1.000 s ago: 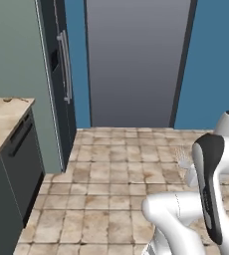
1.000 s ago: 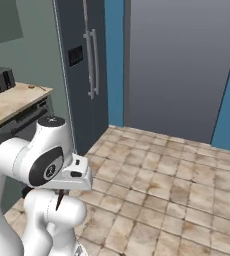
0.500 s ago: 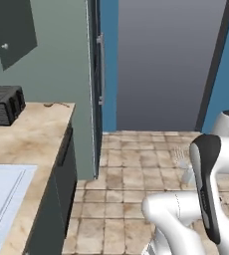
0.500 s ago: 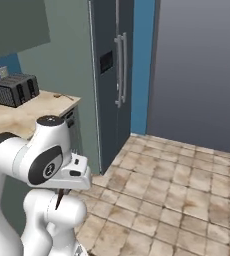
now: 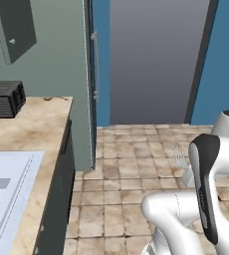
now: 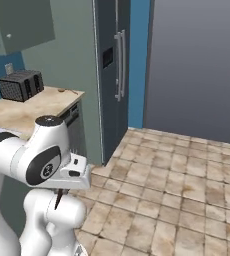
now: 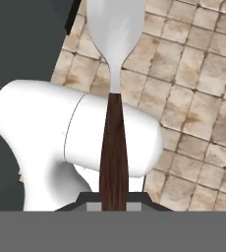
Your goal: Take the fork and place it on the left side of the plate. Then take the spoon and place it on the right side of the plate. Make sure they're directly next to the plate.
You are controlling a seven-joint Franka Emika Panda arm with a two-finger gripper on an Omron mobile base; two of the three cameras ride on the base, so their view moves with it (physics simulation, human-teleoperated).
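My gripper (image 7: 114, 201) is shut on the fork (image 7: 114, 147), holding it by the end of its dark brown handle. The pale silvery head points away from the hand, over the tiled floor. In the right base view the gripper (image 6: 63, 189) hangs tucked low against the robot's body, with the dark handle (image 6: 58, 199) poking down below it. The fork's pale tines (image 5: 180, 157) peek out beside the arm in the left base view. The plate and the spoon are out of view.
A beige counter (image 5: 34, 124) with a dark toaster (image 5: 4, 98) and a pale inset panel (image 5: 7, 189) runs along the left. A tall dark fridge (image 6: 114, 65) stands past the counter's end. Tiled floor (image 6: 177, 170) stretches ahead to a grey wall panel.
The whole picture has slid to the right, so the base has turned or driven left. More of the counter and toaster has come into view. The fork stays gripped.
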